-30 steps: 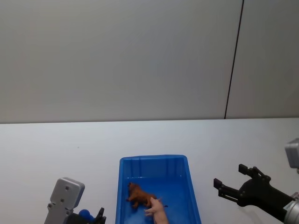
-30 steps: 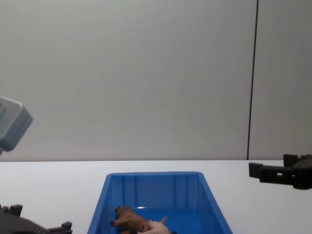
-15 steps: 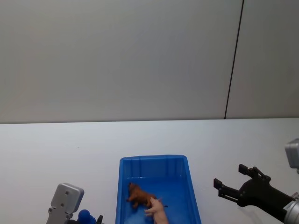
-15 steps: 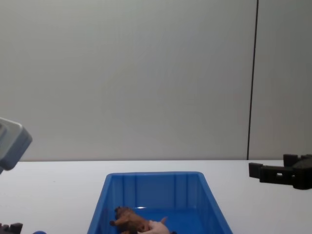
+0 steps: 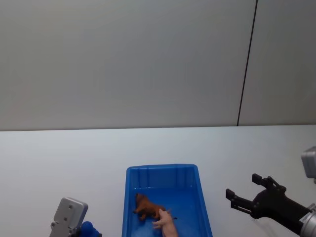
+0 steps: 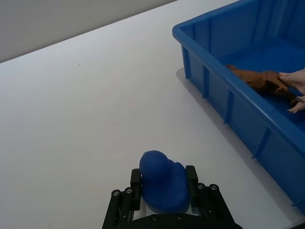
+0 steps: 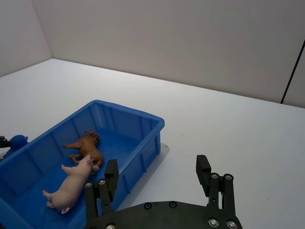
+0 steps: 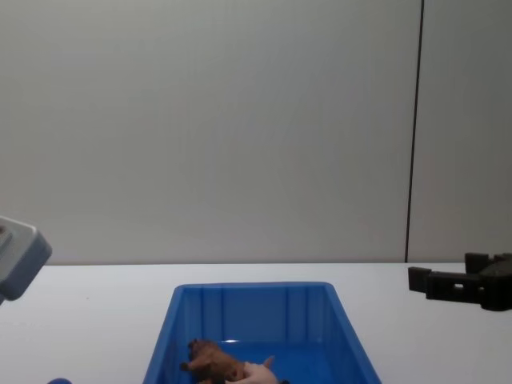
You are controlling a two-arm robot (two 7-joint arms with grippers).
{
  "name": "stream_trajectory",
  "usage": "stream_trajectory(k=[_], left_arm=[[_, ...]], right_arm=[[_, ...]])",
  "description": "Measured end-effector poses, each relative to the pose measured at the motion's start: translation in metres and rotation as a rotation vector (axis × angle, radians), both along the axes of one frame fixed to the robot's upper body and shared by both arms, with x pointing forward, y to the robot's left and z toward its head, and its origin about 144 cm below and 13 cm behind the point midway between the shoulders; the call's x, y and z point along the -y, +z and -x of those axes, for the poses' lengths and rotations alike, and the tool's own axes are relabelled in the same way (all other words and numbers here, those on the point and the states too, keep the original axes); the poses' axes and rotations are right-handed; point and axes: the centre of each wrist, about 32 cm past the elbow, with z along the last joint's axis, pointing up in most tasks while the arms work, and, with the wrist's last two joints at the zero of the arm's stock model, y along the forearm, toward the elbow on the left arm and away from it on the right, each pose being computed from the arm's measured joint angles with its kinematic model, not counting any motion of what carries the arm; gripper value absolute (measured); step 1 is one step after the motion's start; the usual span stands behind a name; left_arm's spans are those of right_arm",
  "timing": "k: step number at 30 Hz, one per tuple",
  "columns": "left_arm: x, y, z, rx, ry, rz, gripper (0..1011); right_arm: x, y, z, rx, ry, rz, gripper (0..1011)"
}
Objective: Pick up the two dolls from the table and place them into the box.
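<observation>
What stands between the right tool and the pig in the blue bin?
Only the bin's right wall. The open right tool hovers over the table beside the bin; the pig lies inside, touching the lion, with nothing covering it. The left tool, holding a blue toy, sits on the bin's other side.

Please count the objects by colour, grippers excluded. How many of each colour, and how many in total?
Blue: 2, the box and a small rounded object between the left gripper's fingers.
Pink: 1, the pig.
Brown: 1, the lion.
Total: 4.
</observation>
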Motion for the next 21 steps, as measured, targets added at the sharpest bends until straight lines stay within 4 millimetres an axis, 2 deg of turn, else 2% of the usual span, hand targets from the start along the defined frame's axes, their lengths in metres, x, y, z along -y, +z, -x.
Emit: stream_trajectory(k=[11, 21], left_arm=[[-0.001, 0.008, -0.001, 0.021, 0.001, -0.009, 487], [0.005, 0.029, -0.011, 0.131, -0.047, -0.008, 424]], right_arm=[[0.0, 0.0, 0.0, 0.0, 0.0, 0.0, 1001], [0.0, 0.0, 0.0, 0.0, 0.0, 0.0, 1001]])
